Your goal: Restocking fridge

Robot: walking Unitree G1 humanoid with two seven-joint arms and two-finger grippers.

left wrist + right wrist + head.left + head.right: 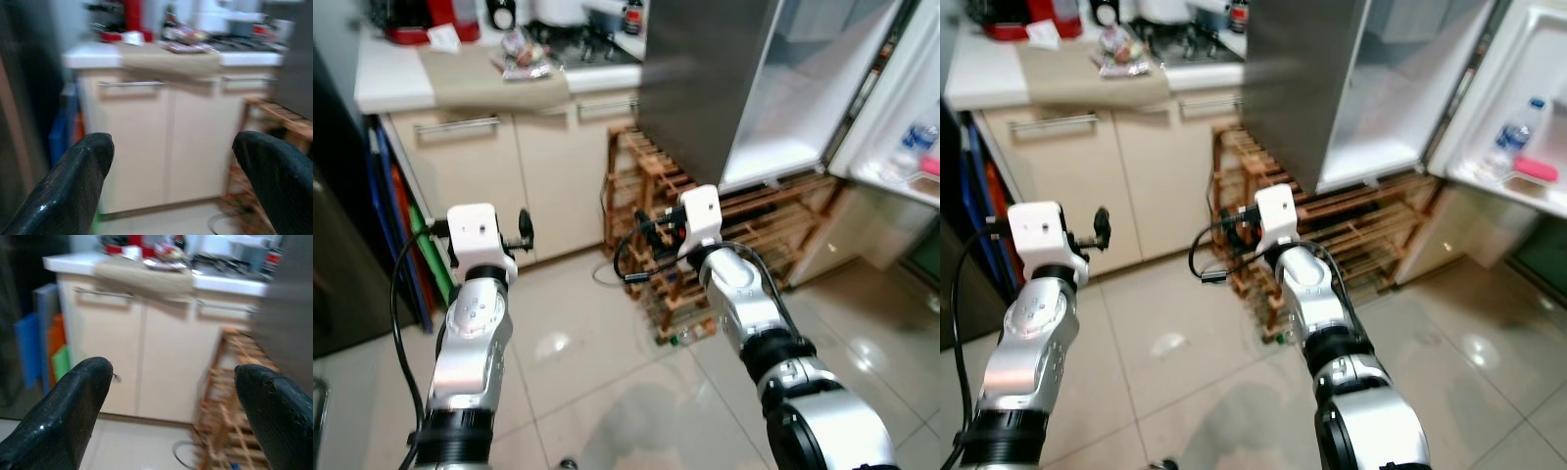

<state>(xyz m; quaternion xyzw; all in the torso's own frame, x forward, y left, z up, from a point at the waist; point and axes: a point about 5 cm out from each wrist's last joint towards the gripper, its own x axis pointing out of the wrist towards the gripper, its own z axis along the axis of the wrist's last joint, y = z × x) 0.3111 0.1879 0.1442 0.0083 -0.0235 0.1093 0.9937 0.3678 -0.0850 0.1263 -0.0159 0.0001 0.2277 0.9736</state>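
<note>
The fridge point(783, 108) stands open at the upper right, and its inner shelf looks bare. Its door shelf point(1489, 176) holds a water bottle point(1511, 137) and a pink item point(1535, 168). Both silver arms are raised in front of me above the tiled floor. My left gripper point(171, 152) is open with nothing between its fingers point(78, 176) and points at the beige cabinet point(509, 166). My right gripper point(171, 382) is also open and empty, and it faces the cabinet and the wooden rack point(705, 255) below the fridge.
A white counter point(401, 83) at the back carries a red appliance point(421, 20), food packets point(524, 59) and a stove point(592, 44). Coloured boards point(406, 225) lean beside the cabinet. A dark appliance point(342, 245) stands at the left. A cable lies by the rack.
</note>
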